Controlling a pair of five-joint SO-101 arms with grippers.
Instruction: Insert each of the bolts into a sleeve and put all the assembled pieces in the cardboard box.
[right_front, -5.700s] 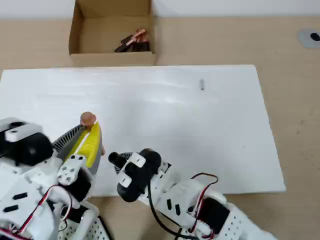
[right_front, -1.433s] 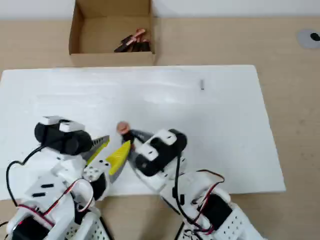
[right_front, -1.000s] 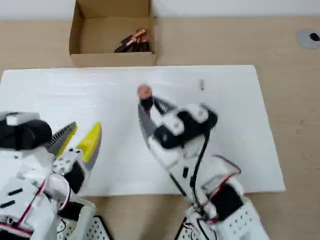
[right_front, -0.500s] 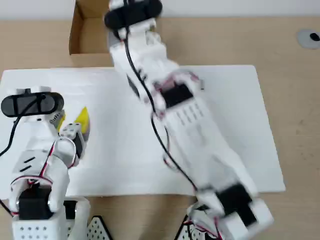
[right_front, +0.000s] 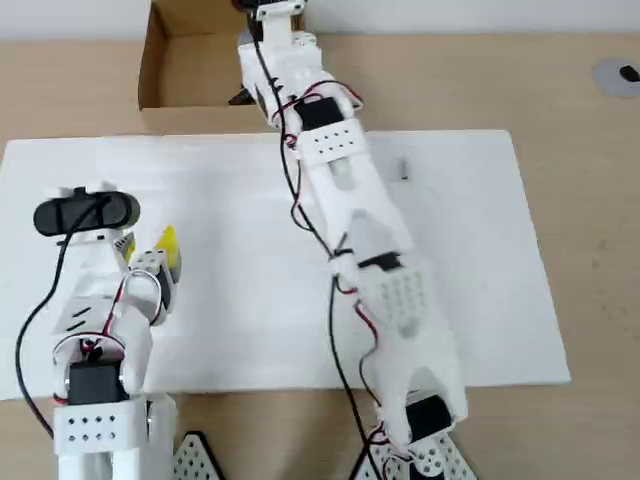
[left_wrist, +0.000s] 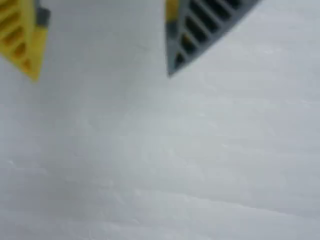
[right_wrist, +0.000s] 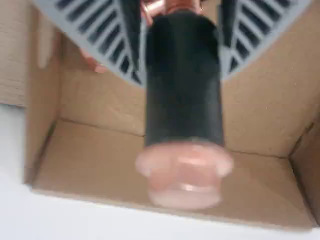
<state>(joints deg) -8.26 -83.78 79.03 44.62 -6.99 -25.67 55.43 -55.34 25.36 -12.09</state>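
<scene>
Cardboard, plain brown and matte, makes up the open box (right_front: 165, 70) at the far edge of the wooden tabletop (right_front: 590, 200). In front of it lies a smooth white sheet (right_front: 450, 250). The right arm (right_front: 350, 200), white plastic laced with red and black wires, stretches all the way across the sheet to the box.

From above, the arm hides what it carries. Its wrist camera shows it: the right gripper (right_wrist: 182, 50), with slotted grey fingers (right_wrist: 105, 35), is clamped on a smooth black cylindrical sleeve (right_wrist: 183, 85). The rounded pinkish head of the bolt (right_wrist: 184, 172) sticks out of the sleeve's end, hanging over the box's bare floor (right_wrist: 90, 165).

The left gripper (right_front: 148, 245) sits over the near left of the sheet. Its wrist camera shows one ribbed yellow finger (left_wrist: 22, 40) and one grey finger well apart, with nothing between them (left_wrist: 100, 70).

Earlier the right gripper held the assembled piece over the middle of the sheet. Now it has travelled to the box, and the left arm has stayed over the near left of the sheet.
</scene>
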